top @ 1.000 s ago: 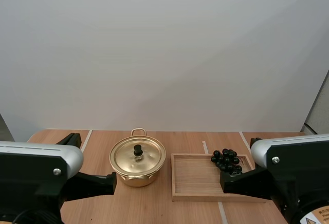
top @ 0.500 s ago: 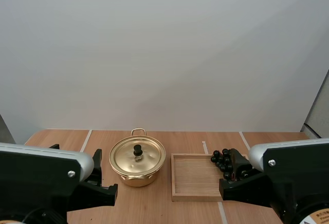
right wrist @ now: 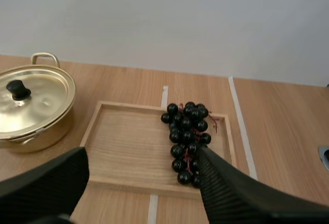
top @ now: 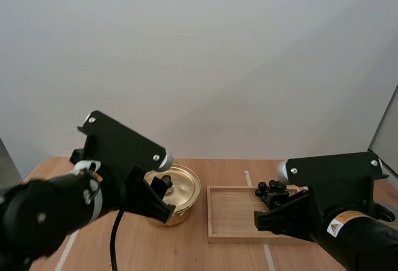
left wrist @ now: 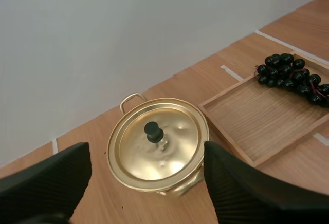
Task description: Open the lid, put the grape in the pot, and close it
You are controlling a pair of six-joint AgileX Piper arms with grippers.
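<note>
table (top: 230, 168); left pincer (left wrist: 146, 149), right pincer (right wrist: 141, 154) gaping

"Are there any words to read?"
"Only on a small sticker (top: 339, 227) on the right arm (top: 367, 237). It has an orange triangle sign. The writing beside it is too tiny to read."

there is 1 pot (left wrist: 177, 185). it has 1 lid (left wrist: 172, 144), and the lid has 1 knob (left wrist: 152, 130). 2 handles show on the pot. there is 1 bunch of grapes (right wrist: 187, 131), 1 tray (right wrist: 128, 149) and 1 table (right wrist: 280, 131). there are 2 claws, the left claw (left wrist: 147, 149) and the right claw (right wrist: 143, 154), with 2 fingers each.
</note>
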